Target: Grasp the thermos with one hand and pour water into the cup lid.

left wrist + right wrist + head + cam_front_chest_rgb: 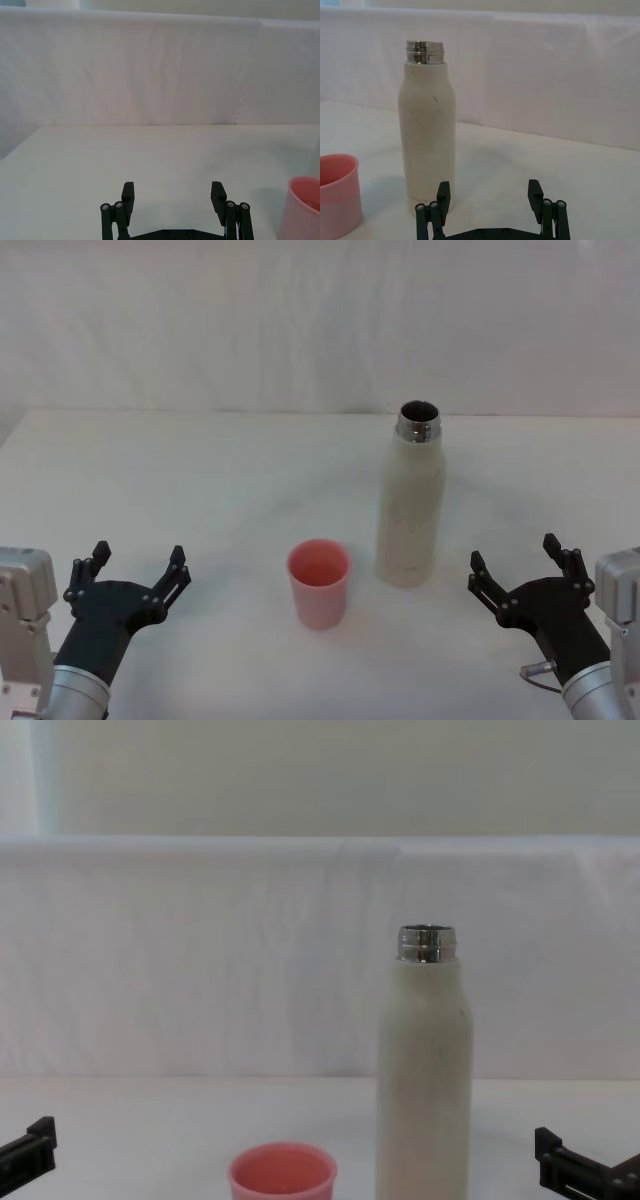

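Standing matte cream thermos [411, 510] beside tapered pink plastic cup lid [319, 583], both tools released.

Your left claw [140, 573] sits low at the near left, jaws spread wide and pointing forward. Your right claw [515, 565] mirrors it at the near right, jaws also spread, gripping nothing.

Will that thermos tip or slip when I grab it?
The thermos stands tall on a narrow base, so a high push probably tips it. Its smooth, rigid wall may slip. The neck is uncapped, so tilting could spill.
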Robot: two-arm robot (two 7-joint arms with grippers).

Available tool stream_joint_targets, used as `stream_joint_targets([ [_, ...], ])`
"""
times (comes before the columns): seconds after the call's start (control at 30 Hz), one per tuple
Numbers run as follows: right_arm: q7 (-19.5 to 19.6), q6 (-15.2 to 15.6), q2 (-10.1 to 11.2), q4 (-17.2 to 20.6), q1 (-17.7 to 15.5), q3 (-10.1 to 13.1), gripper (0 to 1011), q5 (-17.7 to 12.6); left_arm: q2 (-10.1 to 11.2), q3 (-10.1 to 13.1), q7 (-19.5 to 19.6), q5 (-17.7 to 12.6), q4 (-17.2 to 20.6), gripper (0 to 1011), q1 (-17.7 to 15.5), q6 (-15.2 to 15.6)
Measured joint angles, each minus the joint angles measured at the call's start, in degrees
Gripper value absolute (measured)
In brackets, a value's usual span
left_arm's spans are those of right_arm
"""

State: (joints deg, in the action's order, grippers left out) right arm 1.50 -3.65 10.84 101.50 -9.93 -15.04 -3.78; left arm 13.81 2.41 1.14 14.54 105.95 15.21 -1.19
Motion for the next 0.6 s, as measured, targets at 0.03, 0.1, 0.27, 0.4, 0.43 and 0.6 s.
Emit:
stream_joint_targets([
  [0.03,0.00,0.00,0.00,0.00,0.00,0.00,1000,0.00,0.00,0.00,0.00,0.00,0.00,1001,0.00,0.00],
  [0.1,0.00,0.00,0.00,0.00,0.00,0.00,1000,0.00,0.00,0.00,0.00,0.00,0.00,1001,0.00,0.00],
  [0.27,-1.03,0.09,-0.32,-0.02,-0.01,0.89,1000,-0.41,0.00,0.00,0.00,0.00,0.00,1001,0.00,0.00],
  [0.4,-2.68,0.49,-0.76,0.16,-0.14,1.99,1000,-1.67,0.00,0.00,0.00,0.00,0.00,1001,0.00,0.00],
  [0.43,-2.91,0.60,-0.83,0.26,-0.16,2.15,1000,-1.86,0.00,0.00,0.00,0.00,0.00,1001,0.00,0.00],
  [0.6,-5.33,2.01,-0.93,1.10,0.03,3.09,1000,-2.72,0.00,0.00,0.00,0.00,0.00,1001,0.00,0.00],
])
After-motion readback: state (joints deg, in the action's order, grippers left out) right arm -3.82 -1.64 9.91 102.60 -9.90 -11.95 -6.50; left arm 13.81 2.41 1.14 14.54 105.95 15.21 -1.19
